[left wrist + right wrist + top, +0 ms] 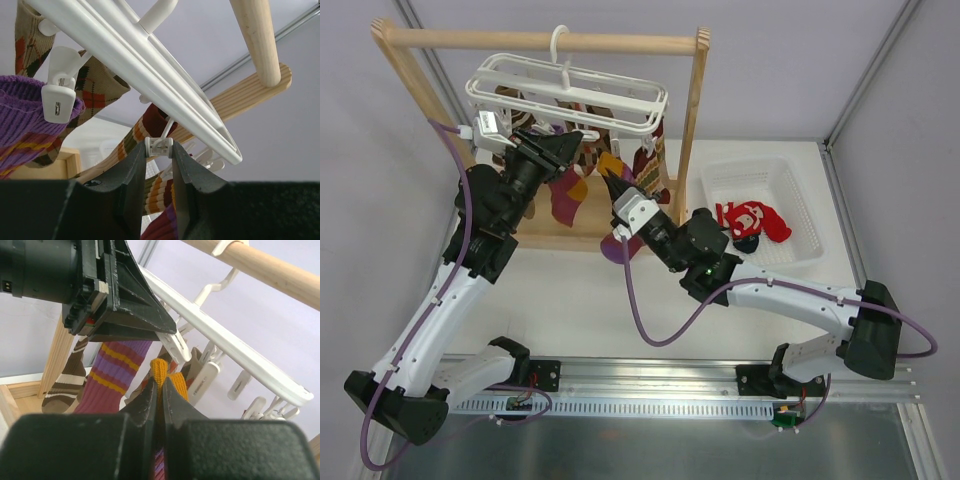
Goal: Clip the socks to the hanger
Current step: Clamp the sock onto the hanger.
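Note:
The white hanger (570, 85) hangs by its hook from the wooden rack (697, 120). Several socks hang from its clips: a magenta one with orange bands (565, 195), a brown argyle one (650, 165) and a brown-white wavy one (67, 377). My left gripper (570, 143) is up under the hanger rail (150, 65), shut on a small white dangling clip (159, 147). My right gripper (613, 183) is shut on the orange cuff (159, 371) of a purple striped sock (618, 247) and holds it just below that clip (172, 342). A red sock with white marks (752, 218) lies in the basket.
A white plastic basket (800, 180) stands right of the rack, with a dark item (745, 243) beside the red sock. The rack's wooden base (555, 238) lies under the hanging socks. Several free clips (240, 385) dangle along the rail to the right.

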